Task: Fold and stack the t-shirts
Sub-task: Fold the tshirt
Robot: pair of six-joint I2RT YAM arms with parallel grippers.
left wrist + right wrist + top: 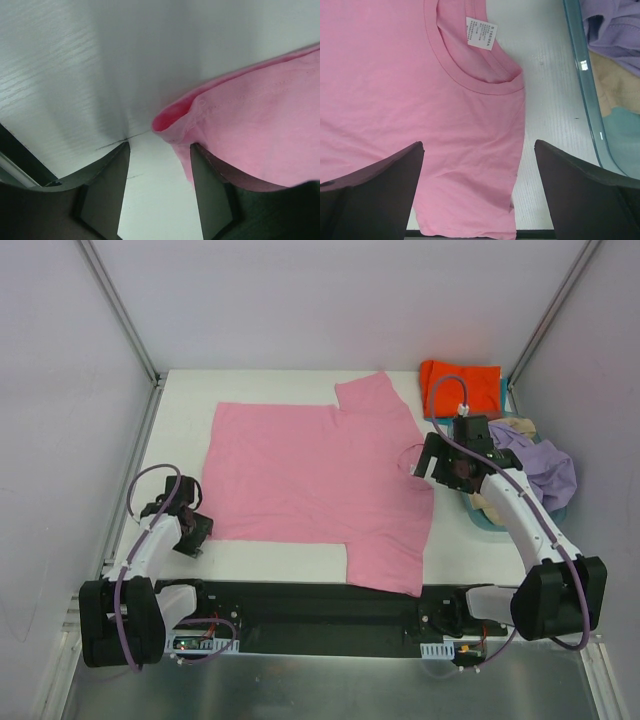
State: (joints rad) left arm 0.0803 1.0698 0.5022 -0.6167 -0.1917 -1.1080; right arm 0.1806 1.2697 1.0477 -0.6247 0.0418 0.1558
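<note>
Pink t-shirt [310, 480] lies flat and unfolded mid-table, so you have no fold yet. Light blue basket [490, 525] on your right holds the lavender shirt [548, 468], beige shirt [615, 85] and teal shirt [625, 140]; the orange-red shirt [460, 388] looks folded at the far corner. Both gape empty: left gripper [159, 150] at the hem corner [167, 122], right gripper [477, 145] over the collar [470, 77]

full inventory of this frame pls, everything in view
pink shirt: 1, pink, spread flat mid-table
orange-red shirt: 1, orange-red, folded, far right corner
basket: 1, light blue, table's right edge
lavender shirt: 1, lavender, draped over basket
beige shirt: 1, beige, in basket
teal shirt: 1, teal, in basket
table: 1, white
left gripper: 1, black, open, at pink shirt's near-left hem corner
right gripper: 1, black, open, over its collar
</note>
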